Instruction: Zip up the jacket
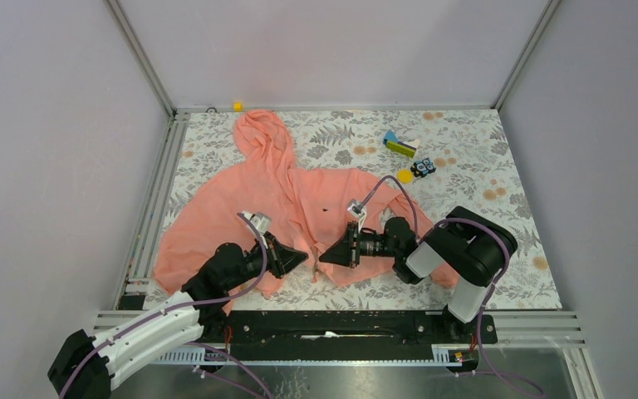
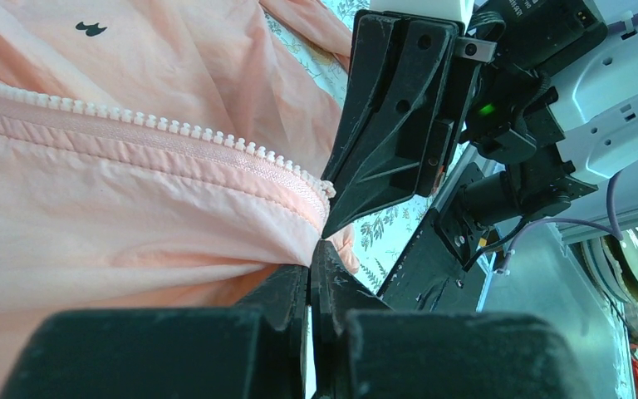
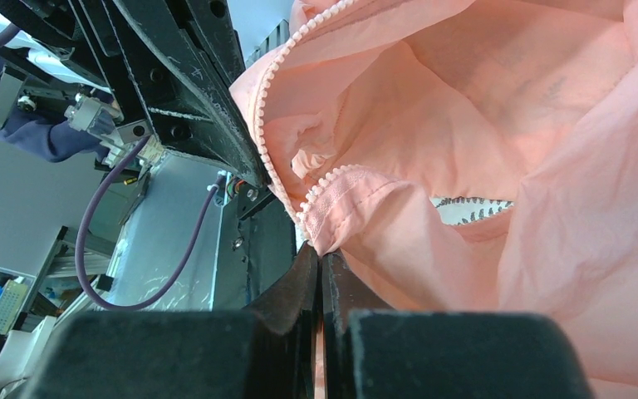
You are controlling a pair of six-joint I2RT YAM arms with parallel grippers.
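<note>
Pose: The left arm (image 1: pixel 145 331) is seen stretched low from the near left corner of the desk (image 1: pixel 482 150), angled toward the middle of the near edge. The right arm (image 1: pixel 473 249) is folded at its elbow near the near right side, with its wrist laid almost level and pointed leftward. The two wrists face one another, tips nearly meeting.

Tools: The left tool (image 1: pixel 301 259) is seen with its fingers pressed together, a fold of pink fabric clamped between the tips just below the bottom end of one zipper row. The right tool (image 1: pixel 324 257) is likewise closed, with the lower end of the opposite zipper tape pinched at its tips. In the left wrist view the right tool's tip is observed just beside the left tool's, close to touching; actual contact cannot be told.

Task item: The jacket (image 1: pixel 299 191) is laid flat over the left and middle of the desk, hood (image 1: pixel 259 133) toward the far left corner, hem at the near edge. The front is noted parted at the hem, with desk pattern visible in the gap. Zipper teeth (image 2: pixel 174 129) are seen unjoined along one edge. A dark mark (image 1: pixel 324 209) is noted on the chest. The fabric is creased around both grips.

Other: A yellow-green block (image 1: pixel 399 146) and a round yellow piece (image 1: pixel 404 175) are recorded toward the far right, apart from the jacket.
</note>
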